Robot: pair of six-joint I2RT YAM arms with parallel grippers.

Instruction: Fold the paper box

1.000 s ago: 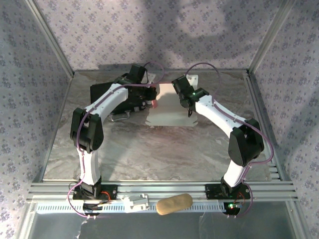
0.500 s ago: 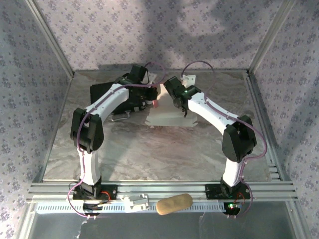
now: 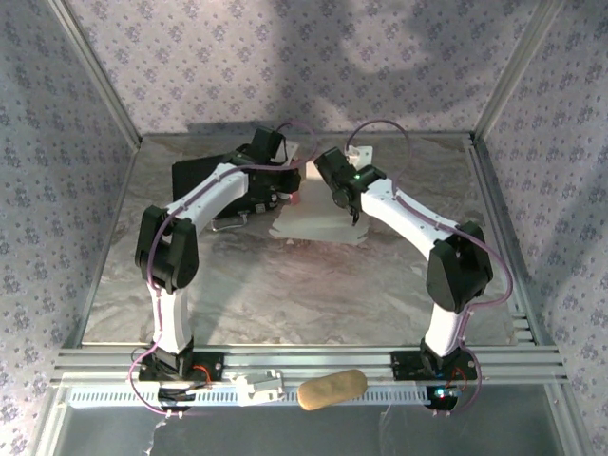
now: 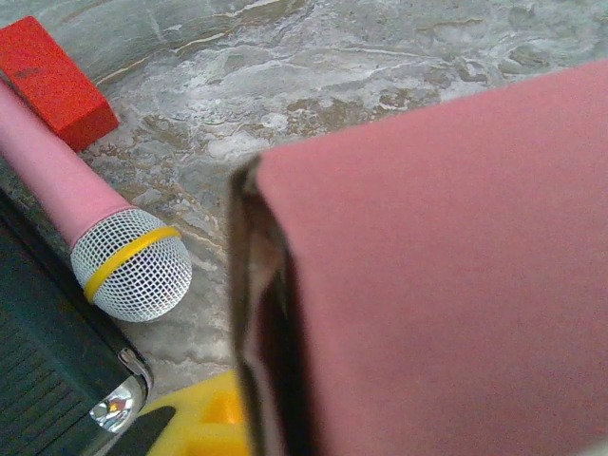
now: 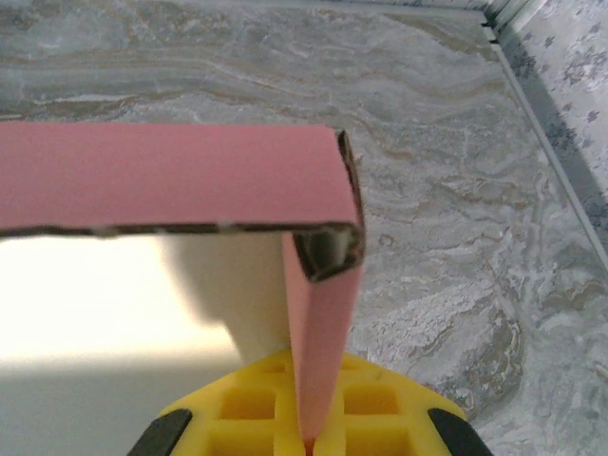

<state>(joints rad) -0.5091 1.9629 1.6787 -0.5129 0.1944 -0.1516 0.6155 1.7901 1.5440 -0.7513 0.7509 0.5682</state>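
The paper box (image 3: 318,226) lies at the back middle of the table, pale inside and pink outside, partly folded. My right gripper (image 3: 352,209) is at its right side. In the right wrist view the gripper (image 5: 309,442) is shut on an upright pink flap (image 5: 323,323), which meets a folded pink wall (image 5: 171,176) at a corner. My left gripper (image 3: 293,194) is at the box's left edge. In the left wrist view a pink panel (image 4: 446,266) covers most of the jaws. One yellow finger (image 4: 204,423) shows beside the panel's edge.
A black box (image 3: 204,176) sits at the back left under the left arm. Beside it lie a pink microphone (image 4: 133,275) with a white mesh head and a red block (image 4: 52,81). A tan oblong object (image 3: 332,388) rests on the front rail.
My right gripper has moved slightly left with the flap in it. The box's near edge has shifted a little. The left arm has barely moved.
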